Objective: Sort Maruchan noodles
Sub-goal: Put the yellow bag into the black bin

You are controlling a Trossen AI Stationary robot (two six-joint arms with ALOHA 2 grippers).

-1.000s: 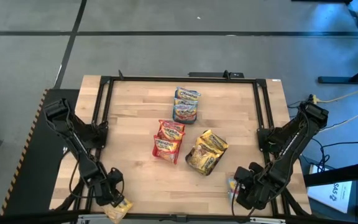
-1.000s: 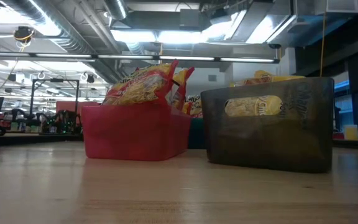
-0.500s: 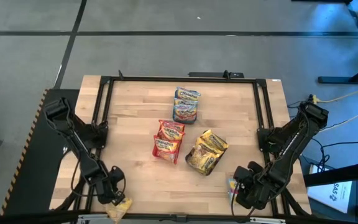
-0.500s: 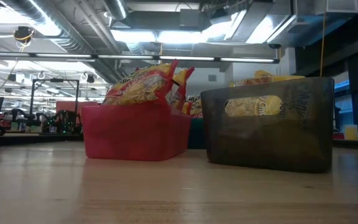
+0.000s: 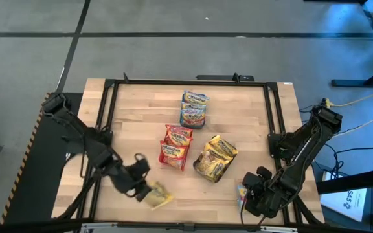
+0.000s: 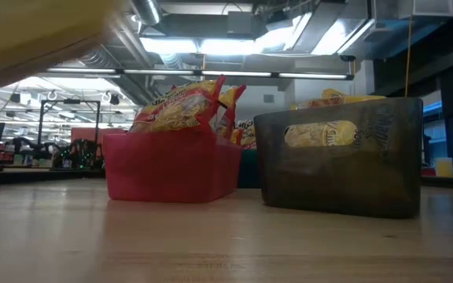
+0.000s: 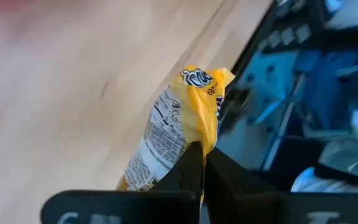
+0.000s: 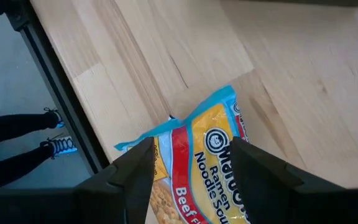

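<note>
A yellow packet (image 5: 158,195) is held pinched at one edge by the left gripper (image 5: 146,189), whose fingers are clamped flat on the crinkled plastic; in the left wrist view the packet (image 7: 178,127) juts straight out beyond the fingertips. It hangs over the near part of the surface (image 5: 141,116), near-left of the grey tray (image 5: 215,157) that holds the other yellow packets, so that tray is judged to be its destination. For the step to go well, the thin edge grip should be kept firm, the packet lifted clear of the tray wall, and released only once it is over the pile. The packet's long axis is seen to run outward from the gripper, slanting toward the near-right, with its free end leading. The right gripper (image 5: 251,194) is at the near-right of the grey tray, its fingers apart and hovering well above a blue-edged beef packet (image 8: 197,165) lying flat on the surface, not yet closed on it. Red packets (image 5: 175,146) lie just left of the grey tray, blue ones (image 5: 193,108) beyond it.
</note>
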